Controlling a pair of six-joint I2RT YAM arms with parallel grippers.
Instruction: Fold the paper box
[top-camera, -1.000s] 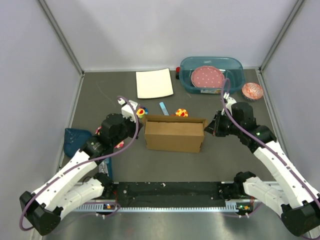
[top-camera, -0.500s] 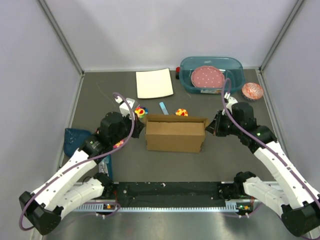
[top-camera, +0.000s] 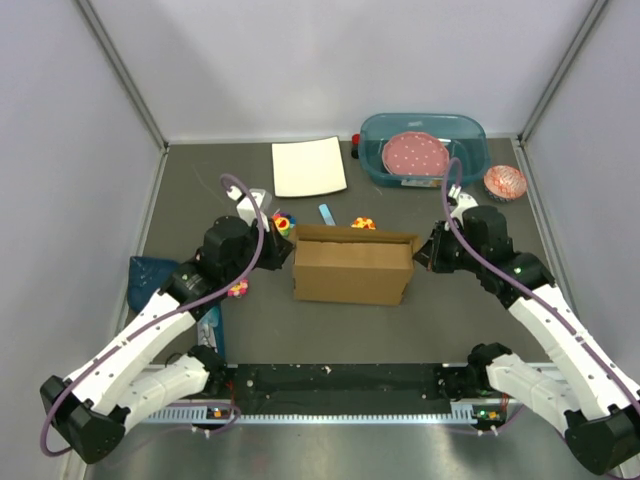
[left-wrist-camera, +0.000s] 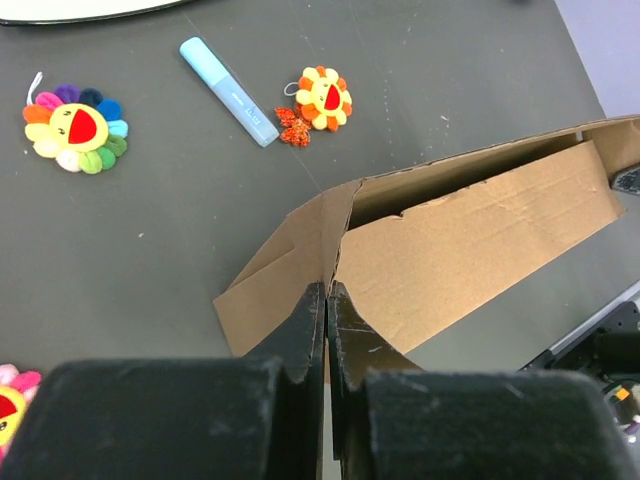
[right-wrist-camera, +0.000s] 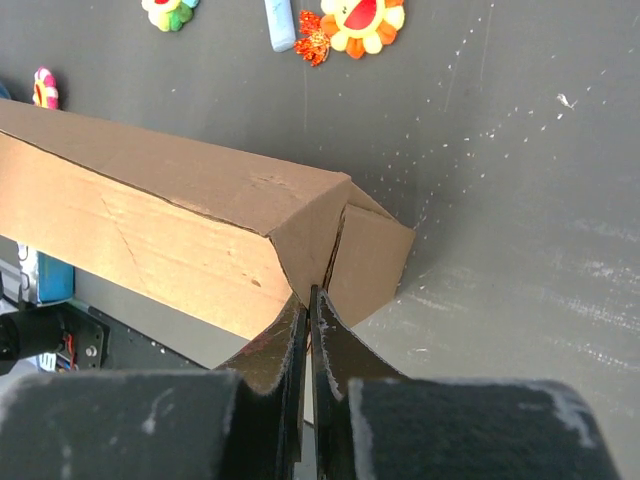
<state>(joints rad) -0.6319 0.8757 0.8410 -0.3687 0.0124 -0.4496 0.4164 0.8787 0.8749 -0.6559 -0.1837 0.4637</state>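
Both arms are parked on the ends of the plain brown corrugated cardboard paper box (top-camera: 352, 268), which is held up above the dark grey table (top-camera: 440, 320) right between the two grippers. It's roughly folded into a long shallow shape.

The left gripper (left-wrist-camera: 327, 295) is clenched tight, jaws pressed together. Its tips are right up against the box's left end, where a loose flap splays out to the gripper's left. From that wrist cam I can see the inside of the long wall running off to the right, so the top is still open. A sliver of cardboard is caught between the fingers.

The right gripper (right-wrist-camera: 307, 300) is also squeezed fully closed. Its tips sit at the seam where the end flap meets the long side wall on the box's right end. Same deal, cardboard pinched between the fingers.

Just beyond the left gripper's tips:
- a rainbow-petalled flower toy (left-wrist-camera: 76, 127)
- a light blue pen-like stick (left-wrist-camera: 228, 91)
- a small orange flower charm (left-wrist-camera: 323, 98)

Further out past the left gripper is a white square sheet (top-camera: 309, 167). Well past the right gripper is a teal plastic tub (top-camera: 470, 130) holding a pink dotted plate (top-camera: 415, 154), with a red and white frilly paper cup (top-camera: 505, 182) beside it.
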